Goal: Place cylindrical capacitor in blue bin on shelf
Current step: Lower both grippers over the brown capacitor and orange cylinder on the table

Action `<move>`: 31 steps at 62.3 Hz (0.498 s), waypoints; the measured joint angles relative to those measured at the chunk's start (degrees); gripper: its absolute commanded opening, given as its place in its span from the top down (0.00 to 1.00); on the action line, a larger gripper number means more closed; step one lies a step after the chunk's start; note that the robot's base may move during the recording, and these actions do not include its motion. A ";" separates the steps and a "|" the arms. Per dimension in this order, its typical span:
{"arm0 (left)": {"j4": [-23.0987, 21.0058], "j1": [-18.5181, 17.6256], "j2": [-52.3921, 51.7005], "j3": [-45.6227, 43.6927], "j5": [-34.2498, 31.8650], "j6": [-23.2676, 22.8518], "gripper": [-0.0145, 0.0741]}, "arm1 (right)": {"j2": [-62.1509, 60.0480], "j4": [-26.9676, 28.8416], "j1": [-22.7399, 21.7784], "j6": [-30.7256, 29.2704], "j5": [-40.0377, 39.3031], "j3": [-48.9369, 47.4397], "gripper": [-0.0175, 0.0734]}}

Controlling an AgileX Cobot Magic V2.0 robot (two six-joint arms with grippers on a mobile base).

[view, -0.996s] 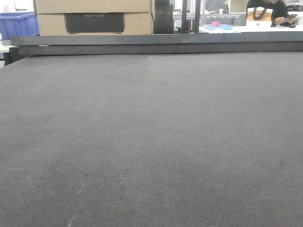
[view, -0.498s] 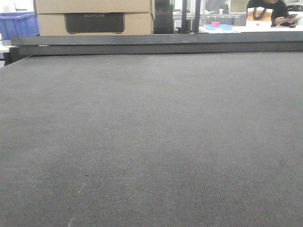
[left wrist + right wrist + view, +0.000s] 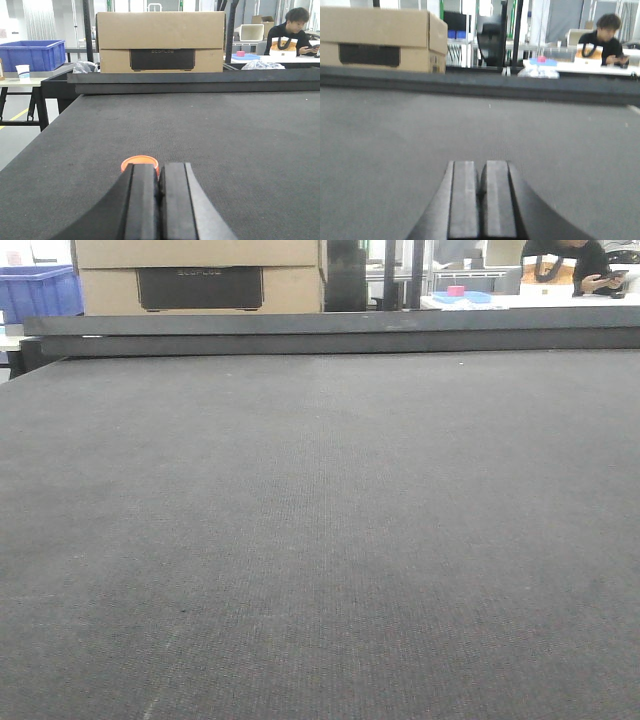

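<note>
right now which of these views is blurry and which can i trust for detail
Right wrist view: soft all over, the cardboard box and seated person smeared, the right claw edges fuzzy. Left wrist view: sharp, the orange ring past the left claw crisp. Front view: felt table weave clear, even light, no glare.

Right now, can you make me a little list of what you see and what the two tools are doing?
table: dark felt top, fills the front view
orange thing: round rim on the felt just past the left tool's tips, partly hidden; cannot tell what it is
left tool: fingers together, low over the felt
right tool: fingers together, nothing between them
cardboard box: beyond the table's far edge
blue crate: far left, on a side bench
person: seated, far right
shelf: in the background, right of the cardboard box
</note>
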 measured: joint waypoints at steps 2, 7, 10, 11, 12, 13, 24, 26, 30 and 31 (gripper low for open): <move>0.00 0.00 0.00 -0.32 0.27 0.00 0.96 | 0.00 0.27 0.00 0.00 -0.38 0.00 0.99; 0.00 0.00 -0.04 -3.34 4.05 0.00 0.96 | 0.00 1.85 0.00 0.00 1.04 -1.12 0.99; 0.00 0.00 -0.13 -6.67 8.15 0.00 0.96 | 0.00 2.71 0.00 0.00 3.14 -3.03 0.99; 0.00 0.00 -0.13 -8.30 10.17 0.00 0.96 | 0.00 2.85 0.00 0.00 4.21 -4.07 0.99; 0.00 0.00 -0.13 -9.99 12.17 0.00 0.96 | 0.00 3.00 0.00 0.00 5.38 -4.82 0.99; 0.00 0.00 0.14 -11.12 13.51 0.00 0.96 | 0.00 3.10 0.00 0.00 6.17 -6.03 0.99; 0.12 0.09 8.00 -24.95 25.57 0.00 0.96 | 3.08 5.27 0.00 0.00 17.23 -17.59 0.99; 0.12 0.09 10.47 -27.12 27.40 0.00 0.96 | 4.65 5.52 0.00 0.00 19.13 -19.60 0.99; 0.12 0.09 14.91 -30.88 31.16 0.00 0.96 | 8.06 5.78 0.00 0.00 22.63 -22.73 0.99; 0.12 0.09 16.72 -32.10 32.04 0.00 0.96 | 8.92 5.78 0.00 0.00 23.46 -23.48 0.99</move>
